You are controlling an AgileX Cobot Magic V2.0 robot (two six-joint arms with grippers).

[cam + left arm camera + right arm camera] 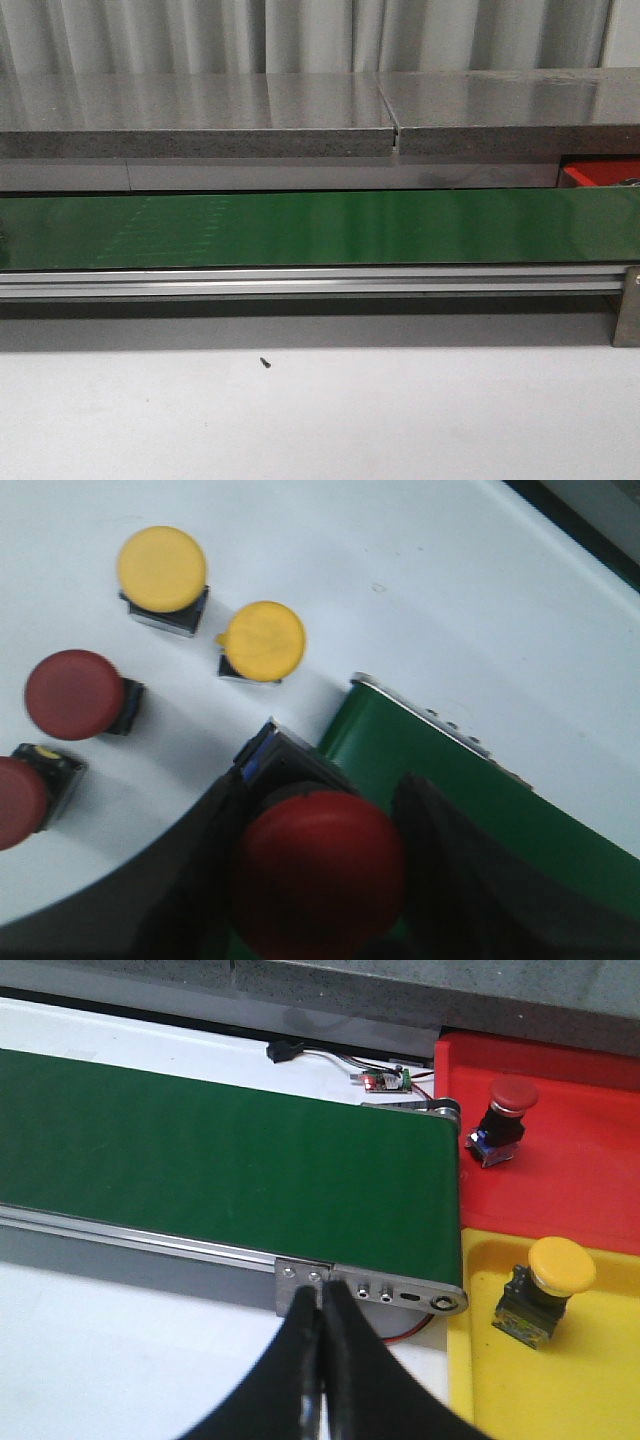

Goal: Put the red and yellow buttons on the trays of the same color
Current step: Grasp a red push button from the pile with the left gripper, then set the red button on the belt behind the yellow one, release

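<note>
In the left wrist view my left gripper (325,880) is shut on a red button (318,860), held over the end of the green belt (480,810). On the white table beside it stand two yellow buttons (161,568) (263,640) and two red ones (73,694) (18,802). My right gripper (320,1300) is shut and empty, in front of the belt's (220,1160) end bracket. Past that end a red tray (590,1190) holds one red button (508,1105). Next to it a yellow tray (600,1390) holds one yellow button (555,1275). The front view shows neither gripper.
A small circuit board with wires (385,1080) lies behind the belt's end. A grey stone ledge (300,115) runs behind the belt (300,228), and the red tray's corner (600,173) shows at the right. A small black screw (266,363) lies on the white table.
</note>
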